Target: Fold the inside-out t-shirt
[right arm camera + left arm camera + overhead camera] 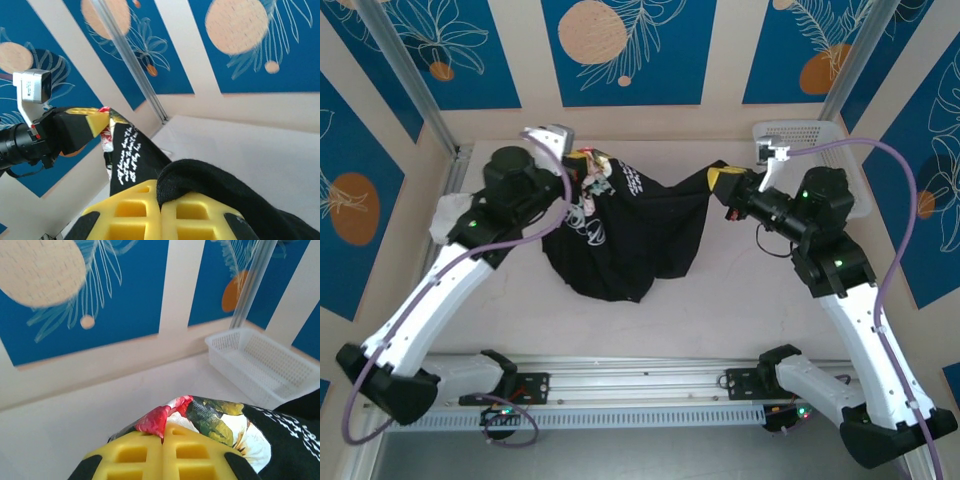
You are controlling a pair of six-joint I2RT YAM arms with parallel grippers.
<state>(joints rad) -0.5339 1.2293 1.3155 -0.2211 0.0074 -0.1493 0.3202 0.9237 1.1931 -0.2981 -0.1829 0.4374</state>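
The black t-shirt hangs stretched between both grippers above the table, its lower part drooping in a bunch. My left gripper is shut on the corner with the floral print, the yellow fingers pressed together around the cloth. My right gripper is shut on a black hem at the other end. In the right wrist view the shirt's white lettering runs toward the left gripper.
A white mesh basket stands at the back right corner of the table, behind the right arm. A white folded garment lies at the far left, beside the left arm. Metal frame posts rise at the back corners.
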